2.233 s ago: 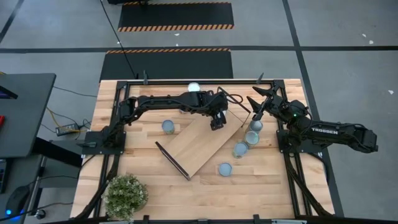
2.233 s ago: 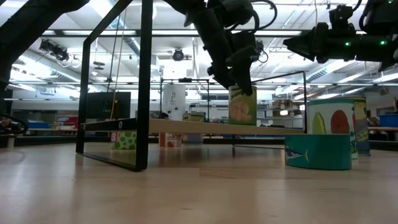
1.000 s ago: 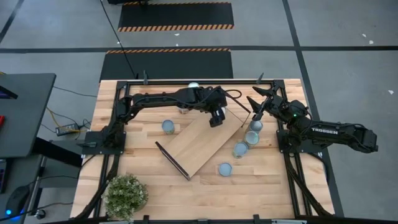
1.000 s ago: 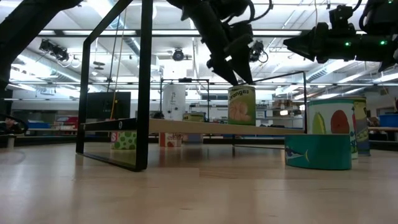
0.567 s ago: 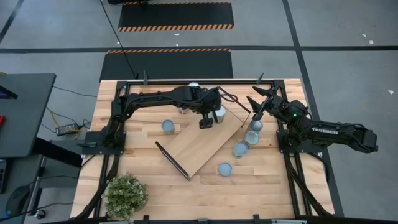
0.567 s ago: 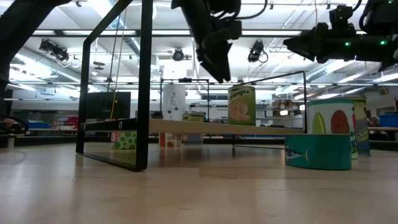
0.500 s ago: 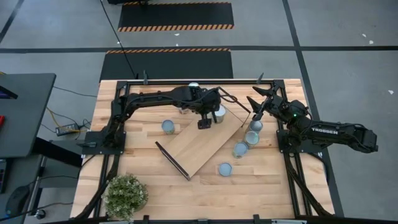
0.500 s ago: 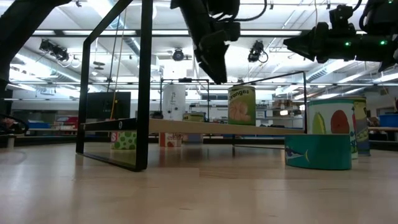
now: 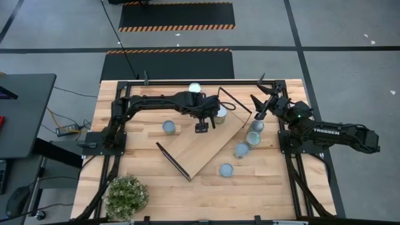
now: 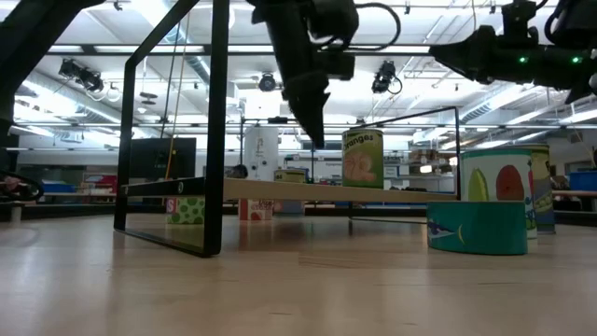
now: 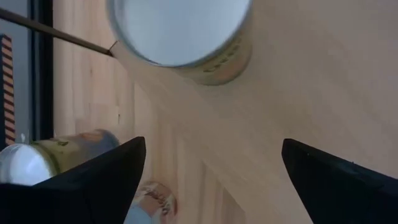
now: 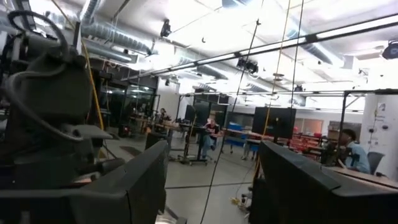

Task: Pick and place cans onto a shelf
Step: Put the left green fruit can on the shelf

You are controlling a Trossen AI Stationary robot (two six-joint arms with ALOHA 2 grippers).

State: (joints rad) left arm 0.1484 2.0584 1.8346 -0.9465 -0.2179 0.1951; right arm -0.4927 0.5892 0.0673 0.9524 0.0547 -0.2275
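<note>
The shelf (image 9: 197,149), a light-wood board with black end frames, lies slantwise at the table's middle. One can (image 9: 220,112) stands upright on its far right end and also shows in the low view (image 10: 362,157) and the left wrist view (image 11: 180,31). My left gripper (image 9: 201,127) is open and empty above the board, left of that can (image 11: 212,142). My right gripper (image 9: 254,107) is open and empty in the air right of the shelf (image 12: 214,144). Several cans (image 9: 252,138) stand on the table below it.
More cans stand left of the shelf (image 9: 169,127), at the far edge (image 9: 195,88) and near the shelf's near right side (image 9: 225,170). A potted plant (image 9: 126,197) stands at the near left corner. Black frame rails (image 9: 119,125) run along the table's sides.
My left gripper, open, has drawn away from above the can on the shelf, toward the table's left and near edges over the board. The can stays upright on the shelf. My right gripper has risen a little.
</note>
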